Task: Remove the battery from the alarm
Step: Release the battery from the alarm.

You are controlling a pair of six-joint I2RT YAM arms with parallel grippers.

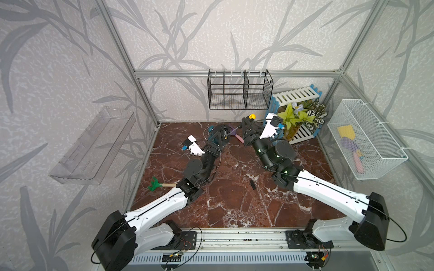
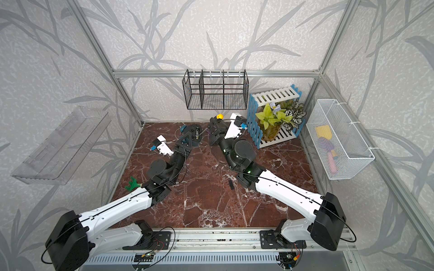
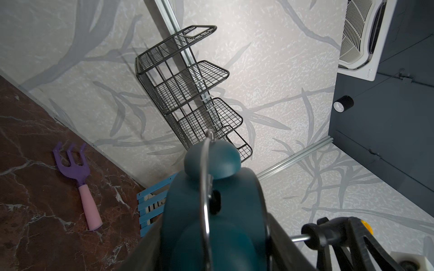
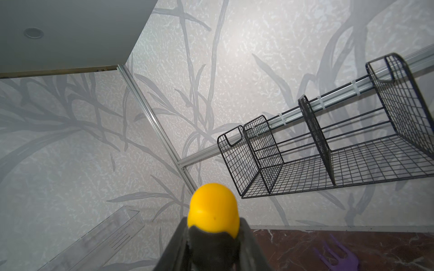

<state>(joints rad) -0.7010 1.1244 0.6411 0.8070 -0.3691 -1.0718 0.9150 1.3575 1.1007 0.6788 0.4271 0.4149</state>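
alarm (image 3: 211, 211): dark teal shell, black back
table (image 1: 234, 199): red-brown marble, white veins
walls (image 1: 211, 35): pale grey, darker grey leaf print
screwdriver (image 4: 212, 211): yellow cap, black grip
fork (image 3: 87, 206): purple tines, pink handle
rake (image 1: 155, 184): green head, tan handle
rack (image 1: 234, 103): black wire
basket (image 1: 375, 140): white mesh
crate (image 1: 297, 93): white slats, blue posts
plant (image 1: 291, 117): lime leaves, others striped dark and white

Both your arms (image 1: 164, 204) stretch well forward, converging. Your left end effector (image 1: 218, 138) clamps the alarm (image 1: 222, 131), jaws fairly wide. Your right end effector (image 1: 247, 126) pinches the screwdriver (image 1: 251, 116) handle, angled upward.
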